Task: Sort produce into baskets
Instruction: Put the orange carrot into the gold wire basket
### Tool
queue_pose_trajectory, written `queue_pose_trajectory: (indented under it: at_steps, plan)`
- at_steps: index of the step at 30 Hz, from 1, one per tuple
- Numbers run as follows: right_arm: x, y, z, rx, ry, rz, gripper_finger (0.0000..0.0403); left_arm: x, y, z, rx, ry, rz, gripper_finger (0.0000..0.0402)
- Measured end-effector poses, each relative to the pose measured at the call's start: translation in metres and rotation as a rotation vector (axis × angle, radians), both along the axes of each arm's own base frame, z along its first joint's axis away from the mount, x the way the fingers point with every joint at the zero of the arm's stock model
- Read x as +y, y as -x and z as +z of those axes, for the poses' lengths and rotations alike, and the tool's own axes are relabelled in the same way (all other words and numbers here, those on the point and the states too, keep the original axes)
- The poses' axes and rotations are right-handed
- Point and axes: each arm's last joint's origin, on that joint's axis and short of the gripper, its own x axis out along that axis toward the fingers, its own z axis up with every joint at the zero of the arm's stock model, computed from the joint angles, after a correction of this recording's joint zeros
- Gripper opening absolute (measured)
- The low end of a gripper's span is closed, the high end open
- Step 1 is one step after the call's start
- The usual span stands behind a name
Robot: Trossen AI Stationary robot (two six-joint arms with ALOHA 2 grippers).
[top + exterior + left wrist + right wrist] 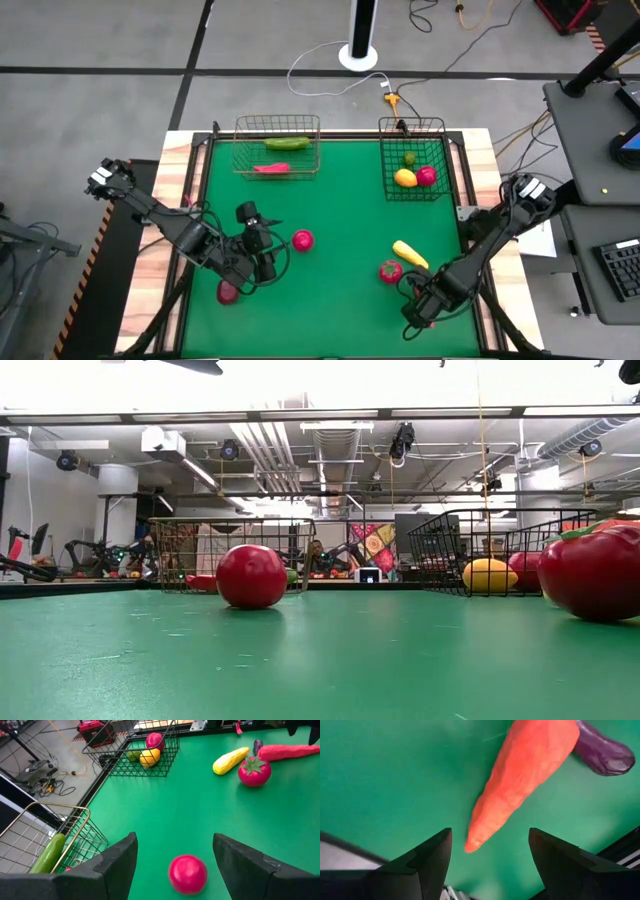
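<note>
Produce lay scattered over the green table when we looked down on it. We saw the left gripper high over the mat, its fingers spread with nothing between them, and a red round fruit just ahead of the gap. We found the right gripper near the front right corner, fingers likewise spread and empty, hanging over an orange-red carrot-like piece with a purple piece touching its thick end. A tomato and a long yellow piece lay close together nearby. We noted a cucumber and a red chili in the tan wire basket, and a lemon, a lime and a pink fruit in the black wire basket. A dark-red fruit sat beside the left arm.
</note>
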Motion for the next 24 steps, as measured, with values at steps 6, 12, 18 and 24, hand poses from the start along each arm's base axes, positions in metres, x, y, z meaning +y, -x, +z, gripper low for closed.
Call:
queue_pose_trajectory:
  at_steps: [6, 12, 18, 24]
  plan:
    - [-0.003, 0.001, -0.01, 0.006, 0.047, -0.012, 0.0252, 0.0, 0.0, 0.0, 0.0, 0.0, 0.0, 0.024]
    - [0.0, -0.002, -0.027, 0.041, 0.085, 0.02, 0.0243, 0.0, 0.0, 0.0, -0.002, 0.002, 0.0, 0.024]
    - [0.006, -0.006, -0.043, 0.054, 0.08, 0.067, 0.0236, 0.0, 0.0, 0.0, -0.009, 0.012, 0.006, 0.024]
    - [0.006, -0.007, -0.045, 0.064, 0.076, 0.072, 0.0213, 0.0, -0.001, 0.0, -0.016, 0.022, 0.011, 0.024]
